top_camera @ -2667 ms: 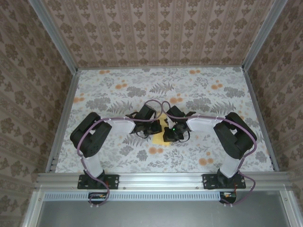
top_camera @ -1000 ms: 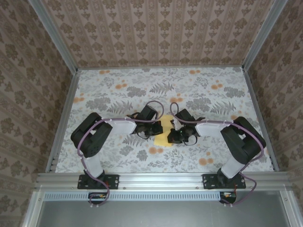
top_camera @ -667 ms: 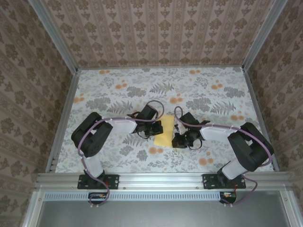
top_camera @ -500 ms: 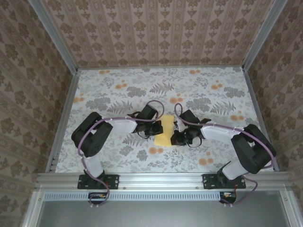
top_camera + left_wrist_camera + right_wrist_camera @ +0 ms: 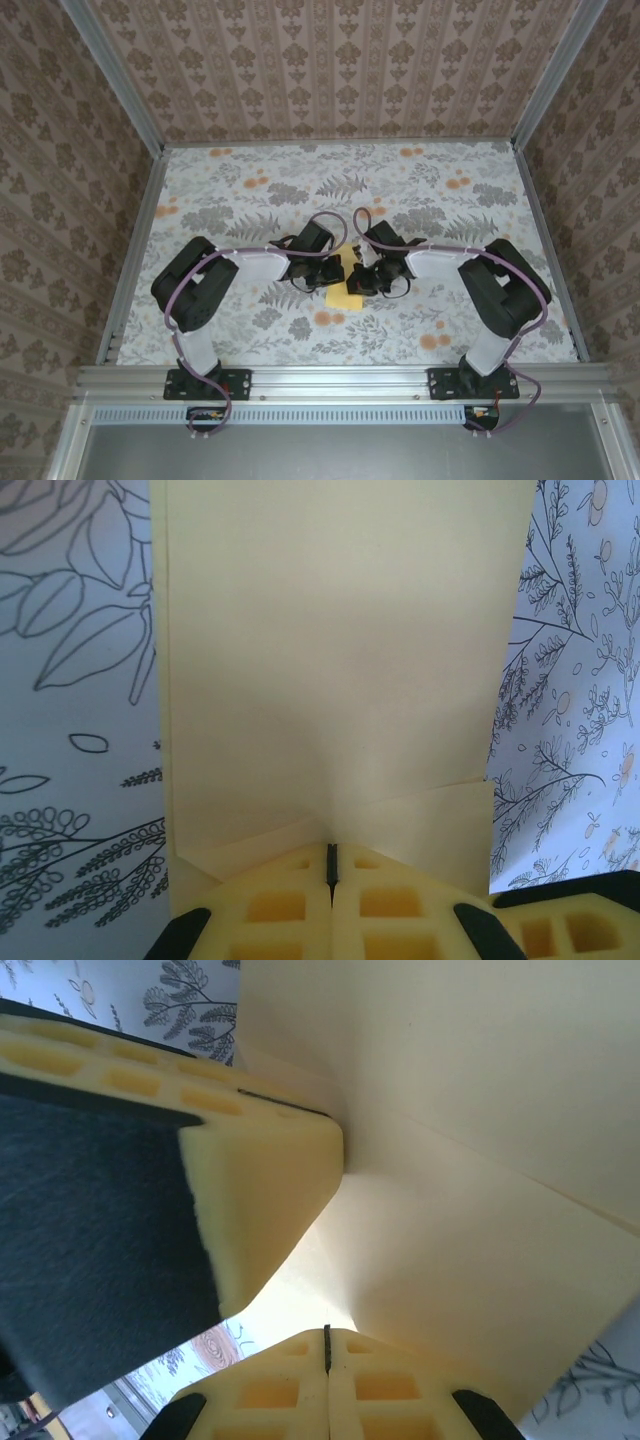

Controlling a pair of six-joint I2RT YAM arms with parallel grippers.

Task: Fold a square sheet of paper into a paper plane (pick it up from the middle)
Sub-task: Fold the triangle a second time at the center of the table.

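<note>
From above, we see both arms bent inward over the flower-printed worktop (image 5: 250, 190), their wrists meeting near its middle. The sheet of paper (image 5: 345, 298) lies between them, pale yellow, with the left claw (image 5: 327, 272) at its left side and the right claw (image 5: 360, 280) at its right. The claws cover much of the sheet here, so we cannot read its folds from this view.

In the left wrist view, the left claw (image 5: 330, 865) is clenched, its two foam fingers pressed together with a thin dark seam between them. The sheet of paper (image 5: 340, 660) runs straight away from the tips, and two slanting creases meet right at that seam, so we take the near edge to be pinched there. A doubled layer shows along the sheet's left edge. The worktop (image 5: 70, 630) shows on both sides.

In the right wrist view, the right claw (image 5: 327, 1345) is likewise clenched, and the sheet of paper (image 5: 480, 1140) narrows into its tips. The paper rises off the worktop (image 5: 190, 1000), bent along a crease. One of the left claw's fingers (image 5: 265, 1190) touches the sheet from the left.
</note>
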